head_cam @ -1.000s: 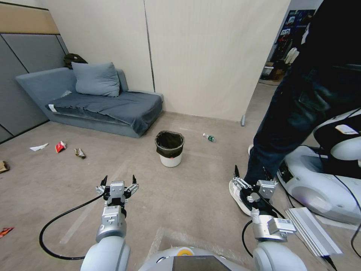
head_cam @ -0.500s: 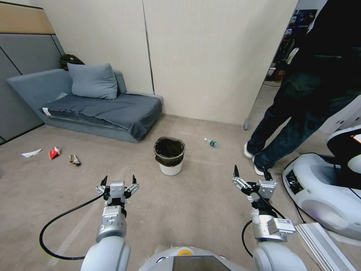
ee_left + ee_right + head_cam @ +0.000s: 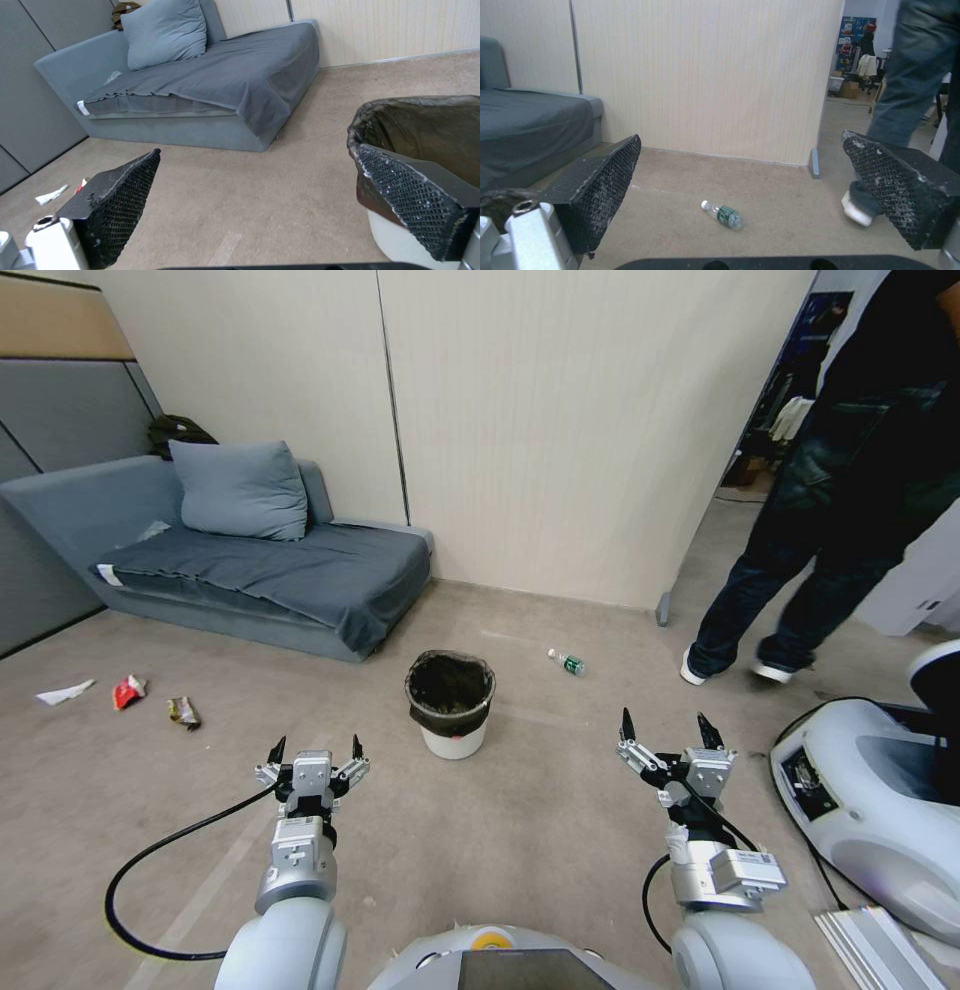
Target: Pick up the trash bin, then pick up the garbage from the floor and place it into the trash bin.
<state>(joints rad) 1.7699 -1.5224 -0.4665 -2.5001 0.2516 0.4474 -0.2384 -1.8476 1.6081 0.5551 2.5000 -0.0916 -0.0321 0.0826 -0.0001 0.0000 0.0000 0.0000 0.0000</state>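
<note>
Standing near the middle of the head view, a little below center, the trash bin [image 3: 450, 704] is small, round and white, with a black bag [image 3: 449, 682] folded over its rim. It sits upright on the tan floor [image 3: 540, 810], well apart from both tools.

The left tool [image 3: 313, 756] hangs low and left of the middle, with its black fingers spread wide and nothing between them. In the left wrist view the same two fingers [image 3: 116, 210] stand far apart, and the bin [image 3: 400, 240] shows just behind the one at the right side of that frame. The right tool [image 3: 668, 742] hangs low and right of the middle, also spread wide and holding nothing. Its rough black pads [image 3: 602, 183] are far apart in the right wrist view.

The garbage lies on the floor at the far left of the head view: a white paper scrap [image 3: 64, 693], a red wrapper [image 3: 127, 691] and a brown wrapper [image 3: 183, 711], near each other in a row. A small plastic bottle [image 3: 566, 662] with a green label lies on its side, to the right of the bin and a little higher in the frame.

A blue-gray sofa [image 3: 250, 570] with a pillow [image 3: 238, 490] sits in the upper left.
</note>
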